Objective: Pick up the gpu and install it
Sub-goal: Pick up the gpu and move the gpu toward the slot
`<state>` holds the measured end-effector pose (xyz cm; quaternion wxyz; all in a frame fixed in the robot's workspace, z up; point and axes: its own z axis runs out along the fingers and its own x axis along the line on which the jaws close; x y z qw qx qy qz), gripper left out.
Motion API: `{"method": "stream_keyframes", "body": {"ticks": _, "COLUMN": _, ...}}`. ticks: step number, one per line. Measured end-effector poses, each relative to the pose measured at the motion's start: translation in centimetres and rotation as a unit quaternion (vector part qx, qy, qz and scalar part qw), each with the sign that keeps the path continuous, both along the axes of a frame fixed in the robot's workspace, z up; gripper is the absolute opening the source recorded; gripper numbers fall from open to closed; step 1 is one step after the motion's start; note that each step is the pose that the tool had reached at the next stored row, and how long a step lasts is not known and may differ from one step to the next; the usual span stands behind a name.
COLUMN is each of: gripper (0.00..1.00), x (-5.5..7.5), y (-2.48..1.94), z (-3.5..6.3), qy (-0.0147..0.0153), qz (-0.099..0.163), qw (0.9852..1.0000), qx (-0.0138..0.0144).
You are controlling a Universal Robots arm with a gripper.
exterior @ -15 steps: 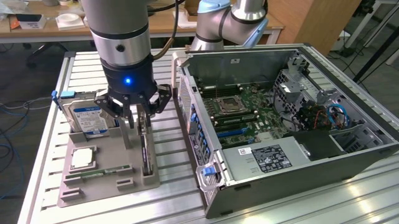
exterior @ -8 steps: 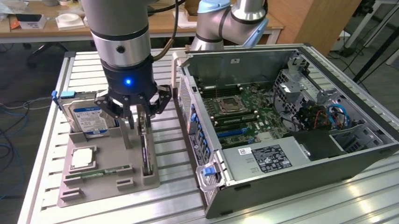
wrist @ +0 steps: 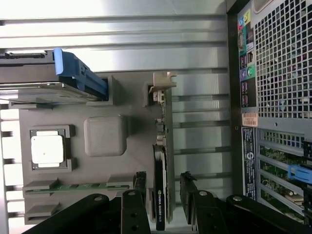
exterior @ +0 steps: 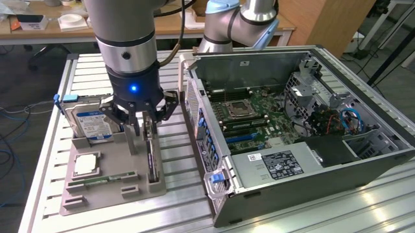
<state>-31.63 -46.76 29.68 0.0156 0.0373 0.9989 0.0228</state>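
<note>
The gpu (exterior: 153,160) is a thin dark card standing on its edge in a slot of the grey holder tray (exterior: 104,196), on the side nearest the computer case. In the wrist view the gpu (wrist: 161,185) has its small metal bracket at the far end. My gripper (exterior: 144,127) hangs straight above the card, open. Seen from the wrist, my gripper (wrist: 164,187) has one dark finger (wrist: 140,183) on each side of the card, with a gap showing at both faces. The jaws hold nothing.
The open computer case (exterior: 363,160) lies at the exterior view's right, motherboard (exterior: 259,121) exposed. The tray also holds a hard drive (exterior: 94,124) with a blue-white label, a processor chip (exterior: 85,164) and a green memory stick (exterior: 104,179). A slatted metal table (exterior: 181,194) is underneath.
</note>
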Motion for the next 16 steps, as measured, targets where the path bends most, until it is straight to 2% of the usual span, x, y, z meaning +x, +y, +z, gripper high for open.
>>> {"method": "stream_keyframes", "body": {"ticks": 16, "gripper": 0.42, "x": 0.2, "y": -0.24, "z": -0.77, "qy": 0.0001, "qz": 0.0, "qw": 1.0, "qx": -0.0001}}
